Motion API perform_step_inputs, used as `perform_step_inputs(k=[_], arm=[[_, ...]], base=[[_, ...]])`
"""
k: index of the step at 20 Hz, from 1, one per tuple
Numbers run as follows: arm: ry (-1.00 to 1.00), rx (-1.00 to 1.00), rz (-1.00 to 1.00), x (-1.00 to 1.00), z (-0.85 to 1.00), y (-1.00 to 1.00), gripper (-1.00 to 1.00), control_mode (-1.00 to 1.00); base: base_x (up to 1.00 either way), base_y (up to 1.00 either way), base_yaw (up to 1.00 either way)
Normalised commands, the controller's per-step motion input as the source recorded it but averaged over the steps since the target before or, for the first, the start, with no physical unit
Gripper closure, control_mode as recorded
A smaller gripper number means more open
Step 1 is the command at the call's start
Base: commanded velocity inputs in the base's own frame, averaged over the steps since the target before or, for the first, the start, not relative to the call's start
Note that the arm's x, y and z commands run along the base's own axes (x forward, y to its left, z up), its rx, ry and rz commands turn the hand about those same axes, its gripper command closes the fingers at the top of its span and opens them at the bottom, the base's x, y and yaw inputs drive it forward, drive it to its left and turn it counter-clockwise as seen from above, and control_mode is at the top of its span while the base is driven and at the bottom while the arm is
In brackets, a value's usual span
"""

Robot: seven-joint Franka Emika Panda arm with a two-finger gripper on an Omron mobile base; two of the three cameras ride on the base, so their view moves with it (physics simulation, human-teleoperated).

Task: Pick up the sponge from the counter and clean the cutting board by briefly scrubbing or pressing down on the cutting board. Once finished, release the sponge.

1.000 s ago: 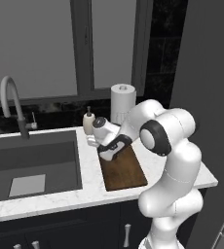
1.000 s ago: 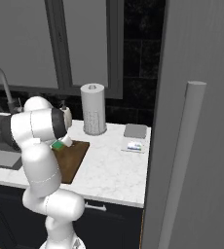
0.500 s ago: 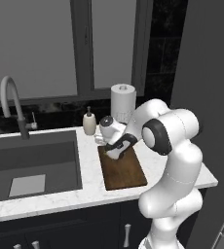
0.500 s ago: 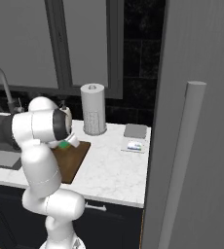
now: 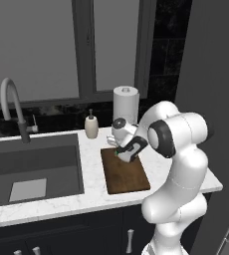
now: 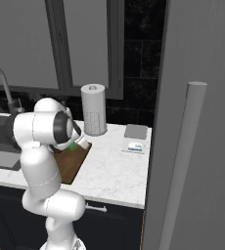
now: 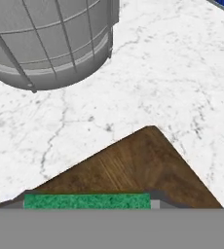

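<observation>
The dark brown cutting board [image 5: 127,174] lies on the white marble counter [image 5: 91,196] to the right of the sink. My gripper [image 5: 120,152] is low over the board's far end, shut on the sponge [image 5: 117,153], of which a bit of green shows. From the right base view the sponge [image 6: 73,145] sits at the hand's tip above the cutting board [image 6: 70,165]. In the hand view the green sponge [image 7: 87,201] spans the bottom, over the cutting board's far corner [image 7: 140,165]. I cannot tell whether sponge and board touch.
A paper towel roll [image 5: 125,103] stands just behind the board, large in the hand view [image 7: 50,39]. A soap dispenser [image 5: 91,125] is at the back left. The sink [image 5: 32,169] and faucet [image 5: 11,104] lie left. A blue-and-white box [image 6: 134,146] rests right.
My gripper, still shut on the sponge, has shifted a little to the right along the board's far end, towards its far right corner. The board has not moved.
</observation>
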Motion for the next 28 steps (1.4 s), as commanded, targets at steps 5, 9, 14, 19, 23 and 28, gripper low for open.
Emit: perform_step_inputs(k=[5,9,14,19,23,28], arm=[[-0.09,0.00,0.00,-0.67,-0.05,-0.19,1.00,-1.00],[-0.12,-0.07,0.00,-0.80,-0.28,0.23,1.00,-1.00],[-0.02,-0.06,0.01,-0.85,-0.30,0.40,1.00,-1.00],[0.00,-0.01,0.04,-0.99,-0.33,0.12,1.00,-1.00],[0.00,0.00,0.05,-1.00,-0.40,0.00,1.00,-1.00],[0.05,0.00,0.02,-0.38,-0.15,-0.24,1.00,-1.00]], base=[[0.00,0.00,0.00],[0.00,0.00,0.00],[0.00,0.00,0.00],[0.00,0.00,0.00],[0.00,0.00,0.00],[0.00,0.00,0.00]])
